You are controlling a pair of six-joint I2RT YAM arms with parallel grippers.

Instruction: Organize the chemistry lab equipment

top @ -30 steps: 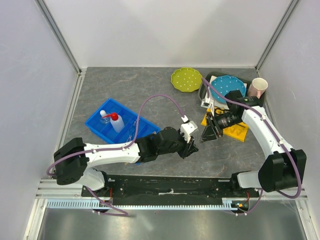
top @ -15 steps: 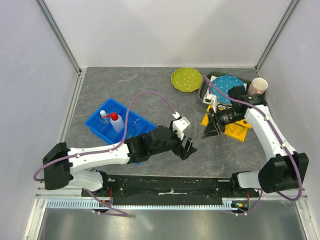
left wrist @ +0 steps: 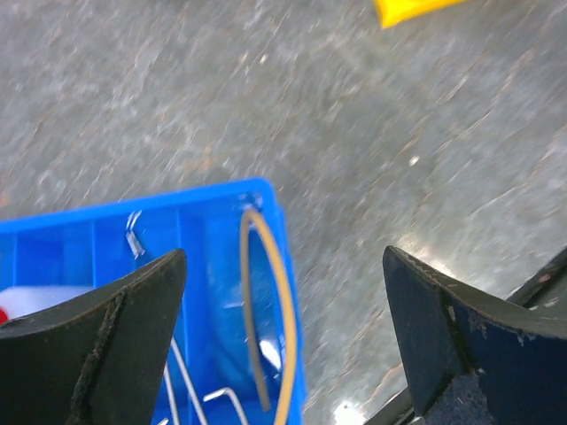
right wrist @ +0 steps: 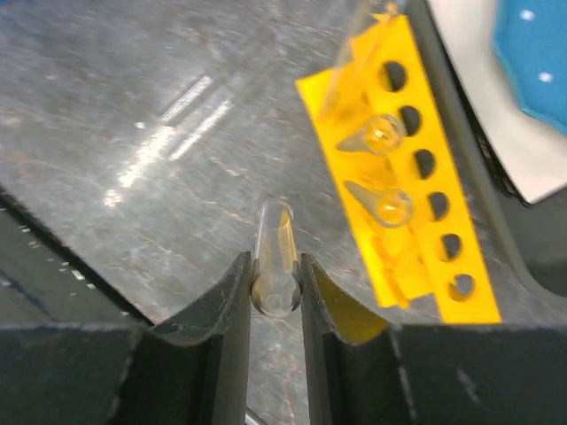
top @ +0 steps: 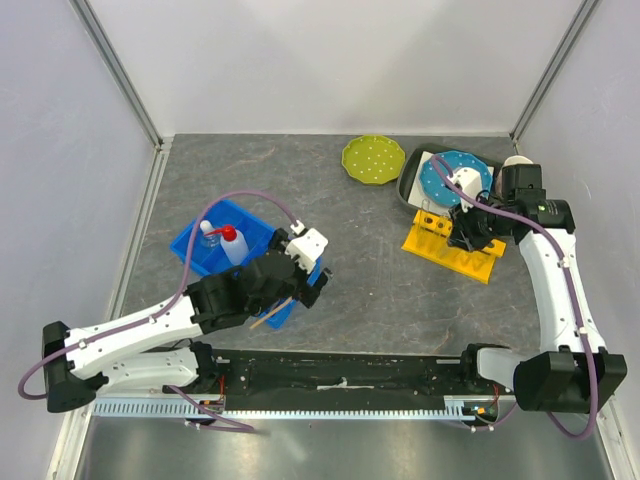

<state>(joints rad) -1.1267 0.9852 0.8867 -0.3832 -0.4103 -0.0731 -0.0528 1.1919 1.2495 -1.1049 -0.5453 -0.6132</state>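
Observation:
In the right wrist view my right gripper (right wrist: pixel 276 274) is shut on a thin clear glass tube (right wrist: pixel 275 232), held just left of the yellow rack (right wrist: pixel 423 199). Two more glass tubes (right wrist: pixel 384 134) stand in the rack's holes. From above, the right gripper (top: pixel 468 232) hangs over the rack (top: pixel 452 256). My left gripper (left wrist: pixel 283 266) is open and holds nothing, above the right end of the blue bin (left wrist: pixel 106 239). In that end lie the tan rubber tube (left wrist: pixel 285 305) and the metal wire tongs (left wrist: pixel 190 390). The squeeze bottle (top: pixel 233 243) and the small flask (top: pixel 208 232) stand in the bin's left part.
A green dotted plate (top: pixel 373 158) lies at the back. The blue dotted plate (top: pixel 452 174) rests on a dark tray behind the rack. The pink cup (top: pixel 517 163) is partly hidden by the right arm. The cell's walls close in on three sides.
The left gripper opened and drew back to the left, from the table's middle to the blue bin. The right gripper moved back and right with the glass tube, over the yellow rack.

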